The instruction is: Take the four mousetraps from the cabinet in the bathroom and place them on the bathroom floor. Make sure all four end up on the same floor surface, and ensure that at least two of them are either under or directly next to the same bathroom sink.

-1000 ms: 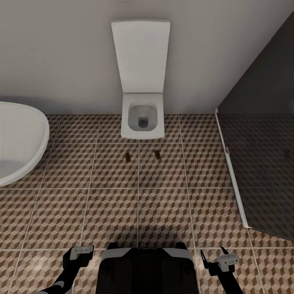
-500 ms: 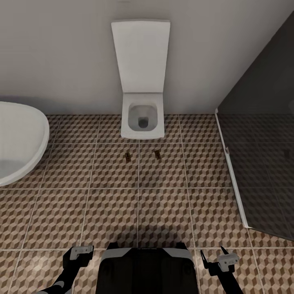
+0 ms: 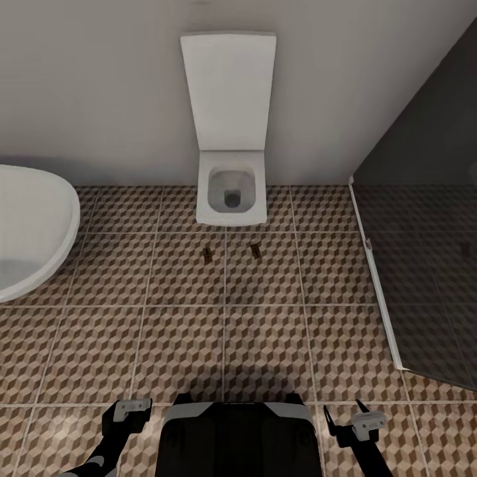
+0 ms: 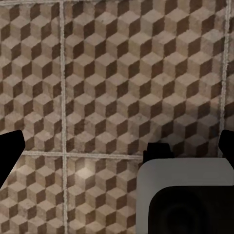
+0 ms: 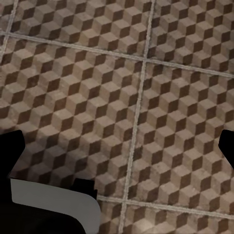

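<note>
Two mousetraps lie on the cube-patterned bathroom floor (image 3: 265,344) just in front of the toilet: one mousetrap (image 3: 209,254) to the left, the other mousetrap (image 3: 255,250) to the right, about a tile's width apart. Both look small and dark from here. My left gripper (image 3: 131,405) hangs low beside my base, and in the left wrist view it (image 4: 117,146) is open over bare tiles. My right gripper (image 3: 346,415) hangs on the other side, and it (image 5: 117,146) is likewise open with nothing between its fingers. The cabinet and the sink are out of view.
A white toilet (image 3: 230,192) with its lid up stands against the back wall. The white oval bathtub (image 3: 30,232) curves in at the left. A dark glass shower screen (image 3: 417,265) with a pale bottom rail closes the right side. My dark base (image 3: 237,437) sits between the arms.
</note>
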Motion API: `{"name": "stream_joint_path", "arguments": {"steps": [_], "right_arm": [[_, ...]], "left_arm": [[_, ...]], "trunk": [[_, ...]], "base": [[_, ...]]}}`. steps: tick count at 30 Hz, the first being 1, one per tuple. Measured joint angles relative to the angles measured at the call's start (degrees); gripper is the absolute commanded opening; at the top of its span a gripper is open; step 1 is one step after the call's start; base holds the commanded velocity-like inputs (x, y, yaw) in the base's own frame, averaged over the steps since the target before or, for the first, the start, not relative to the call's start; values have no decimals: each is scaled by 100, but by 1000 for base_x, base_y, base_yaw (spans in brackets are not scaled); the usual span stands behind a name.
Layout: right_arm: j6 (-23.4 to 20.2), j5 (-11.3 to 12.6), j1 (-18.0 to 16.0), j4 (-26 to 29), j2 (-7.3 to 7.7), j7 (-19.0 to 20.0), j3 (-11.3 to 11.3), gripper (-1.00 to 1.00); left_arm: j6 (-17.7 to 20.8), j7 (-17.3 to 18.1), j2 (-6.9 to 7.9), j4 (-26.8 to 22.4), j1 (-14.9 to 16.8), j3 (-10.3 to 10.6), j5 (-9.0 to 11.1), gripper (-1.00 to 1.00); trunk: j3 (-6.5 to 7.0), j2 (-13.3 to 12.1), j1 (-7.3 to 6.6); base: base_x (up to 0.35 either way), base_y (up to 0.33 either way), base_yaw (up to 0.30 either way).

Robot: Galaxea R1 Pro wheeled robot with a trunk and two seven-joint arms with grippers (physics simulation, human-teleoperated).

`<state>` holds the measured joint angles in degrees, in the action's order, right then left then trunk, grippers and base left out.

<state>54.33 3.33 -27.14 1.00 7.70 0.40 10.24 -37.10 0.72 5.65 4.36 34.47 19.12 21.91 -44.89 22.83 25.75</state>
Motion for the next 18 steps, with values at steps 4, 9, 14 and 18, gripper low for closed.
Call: {"name": "stream_joint_path", "arguments": {"steps": [4, 9, 14, 18], "right_arm": [[0, -1, 0, 0, -43, 0, -3, 100], [0, 0, 0, 0, -56, 0, -6, 100], [0, 1, 0, 0, -59, -1, -7, 100], [-1, 1, 0, 0, -59, -1, -7, 100]], "left_arm": [[4, -3, 0, 0, 0, 0, 0, 100], [5, -5, 0, 0, 0, 0, 1, 100], [5, -5, -9, 0, 0, 0, 1, 100], [5, -4, -9, 0, 0, 0, 1, 100]], "trunk": [[13, 0, 0], [51, 0, 0], [94, 0, 0], [130, 0, 0]], "base": [[0, 0, 0], [0, 0, 0], [0, 0, 0], [0, 0, 0]]}}
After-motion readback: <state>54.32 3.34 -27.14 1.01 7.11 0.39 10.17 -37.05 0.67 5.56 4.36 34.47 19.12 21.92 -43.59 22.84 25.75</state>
